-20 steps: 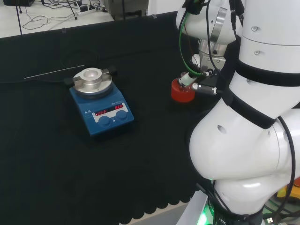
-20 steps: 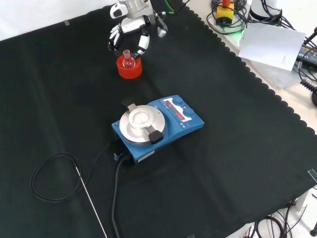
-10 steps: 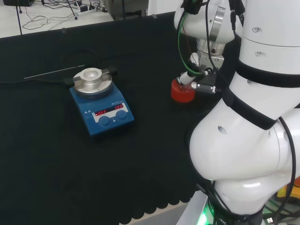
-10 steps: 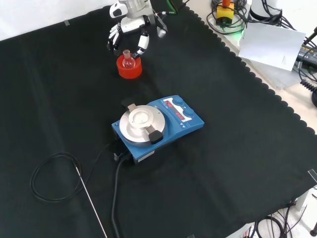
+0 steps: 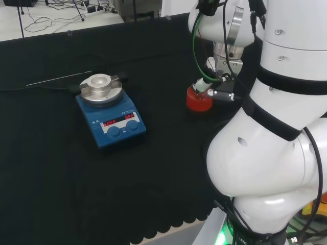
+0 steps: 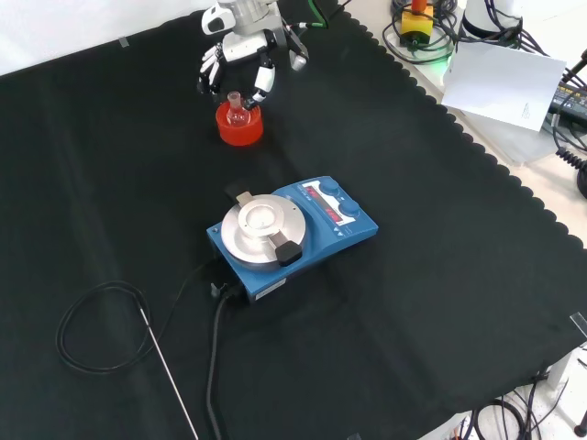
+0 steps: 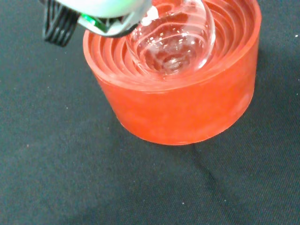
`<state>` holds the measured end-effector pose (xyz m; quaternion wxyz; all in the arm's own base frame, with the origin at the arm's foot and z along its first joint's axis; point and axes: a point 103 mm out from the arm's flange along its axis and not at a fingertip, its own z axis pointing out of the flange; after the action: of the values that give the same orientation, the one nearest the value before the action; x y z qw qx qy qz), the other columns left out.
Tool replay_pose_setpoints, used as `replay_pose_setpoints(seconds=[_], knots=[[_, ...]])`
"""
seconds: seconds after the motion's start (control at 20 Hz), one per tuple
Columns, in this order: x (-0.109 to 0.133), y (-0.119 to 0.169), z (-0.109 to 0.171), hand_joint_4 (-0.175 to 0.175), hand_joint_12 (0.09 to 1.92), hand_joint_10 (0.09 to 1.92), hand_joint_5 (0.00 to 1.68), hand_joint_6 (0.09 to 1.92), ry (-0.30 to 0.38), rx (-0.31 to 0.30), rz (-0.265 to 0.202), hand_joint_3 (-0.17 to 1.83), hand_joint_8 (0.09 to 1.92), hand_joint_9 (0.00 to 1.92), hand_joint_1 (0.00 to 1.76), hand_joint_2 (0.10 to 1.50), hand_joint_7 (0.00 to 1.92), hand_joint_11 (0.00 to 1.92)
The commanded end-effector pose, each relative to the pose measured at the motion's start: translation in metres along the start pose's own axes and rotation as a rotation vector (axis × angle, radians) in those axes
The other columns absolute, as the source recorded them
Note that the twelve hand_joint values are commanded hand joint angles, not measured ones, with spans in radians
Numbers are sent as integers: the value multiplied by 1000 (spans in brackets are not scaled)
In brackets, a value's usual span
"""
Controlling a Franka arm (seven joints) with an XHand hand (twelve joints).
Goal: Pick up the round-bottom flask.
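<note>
Since the earlier frames the hand (image 6: 240, 57) is staying nearly still by the round-bottom flask (image 6: 238, 109), which is sitting in the red ribbed stand (image 6: 239, 126) on the desk (image 6: 440, 275); its fingers (image 6: 263, 84) are hanging spread and relaxed around the neck, pinching nothing. Closing off-centre could, I judge, be tipping the slick glass or dragging the stand along. The wrist view is showing the clear bulb nested in the rings, while the front view is showing the fingers' spread.

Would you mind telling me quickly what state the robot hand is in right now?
Robot hand: open, fingers spread just above the round-bottom flask in its red ribbed stand, holding nothing.
</note>
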<state>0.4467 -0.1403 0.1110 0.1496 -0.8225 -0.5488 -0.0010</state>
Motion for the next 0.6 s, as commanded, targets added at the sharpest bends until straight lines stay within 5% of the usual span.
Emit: replay_pose_setpoints(seconds=[0.05, 0.15, 0.25, 0.35, 0.6], knots=[[-1, 1, 0, -85, 1354, 630, 895, 720, -9, -9, 3, 654, 683, 577, 966, 666, 399, 311], [0, 1, -1, -93, 1352, 629, 952, 725, -13, -27, 0, 654, 686, 589, 973, 671, 409, 325], [2, 0, -2, 73, 1341, 626, 1047, 815, -20, -46, -5, 454, 692, 612, 1031, 811, 428, 362], [4, -1, -3, 147, 1324, 615, 1096, 828, -25, -71, -13, 341, 691, 647, 1057, 878, 459, 410], [8, -4, -10, 99, 1275, 544, 1137, 869, -6, -61, -14, 550, 651, 753, 1099, 773, 556, 523]])
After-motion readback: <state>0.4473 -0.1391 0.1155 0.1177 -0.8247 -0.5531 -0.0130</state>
